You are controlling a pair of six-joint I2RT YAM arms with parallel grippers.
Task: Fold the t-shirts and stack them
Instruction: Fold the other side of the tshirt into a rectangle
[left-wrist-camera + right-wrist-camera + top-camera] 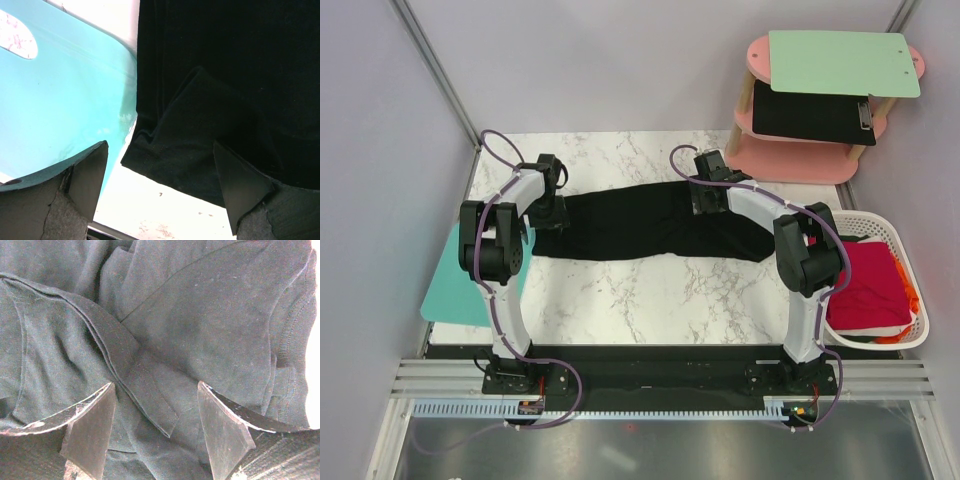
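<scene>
Your black t-shirt [650, 230]: soft matte knit, lying as long wrinkled band across marble table [620, 295], with layered folds and stitched hems showing. Your left gripper [160, 165] is released, jaws spread over shirt's left hem corner, grasping nothing. Your right gripper [155, 405] is likewise spread, over creased folds at shirt's right end.

Smooth teal cutting board [448, 290] just beside shirt's left end. Pink three-tier stand [790, 160] beyond shirt's right end carries black clipboard [810, 112] below, pale green board [840, 60] on top.

White slatted basket [920, 335] right of shirt holds folded crimson t-shirt [868, 285]; orange fabric [912, 300] at its edge.
</scene>
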